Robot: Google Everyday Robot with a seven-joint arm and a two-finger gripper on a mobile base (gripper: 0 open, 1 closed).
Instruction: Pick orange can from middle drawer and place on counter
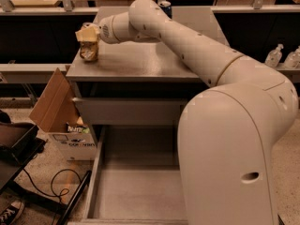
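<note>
The orange can stands upright at the left edge of the counter, the flat grey top of the drawer cabinet. My gripper reaches in from the right and sits over the can's top, its pale fingers opening around the upper part. The middle drawer is pulled open below, and the part of its grey floor that I see is bare. My large white arm covers the drawer's right side.
A dark blue can stands at the back of the counter behind my arm. The top drawer is slightly open. An open cardboard box and cables lie on the floor at left. Clear bottles stand at right.
</note>
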